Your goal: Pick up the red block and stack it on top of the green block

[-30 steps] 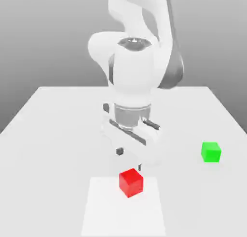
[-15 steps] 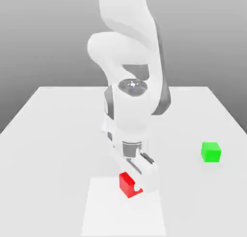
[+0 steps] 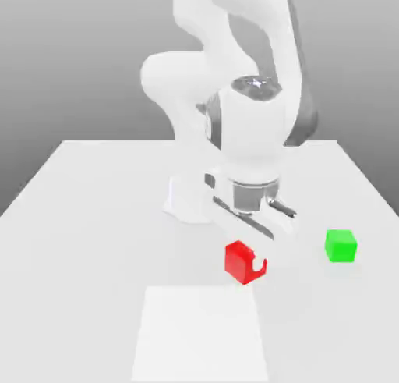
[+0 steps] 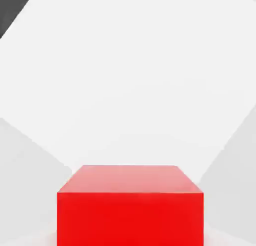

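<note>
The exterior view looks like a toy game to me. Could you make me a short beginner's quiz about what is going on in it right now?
1. True or false: the red block rests on top of the green block.
2. What does the gripper hold? A) the green block B) the red block C) nothing
3. Fill in: the green block sits on the table toward the exterior view's ____ of the red block.

Key
1. False: the red block is held up off the table, apart from the green block.
2. B: the fingers are shut on the red block.
3. Right.
</note>
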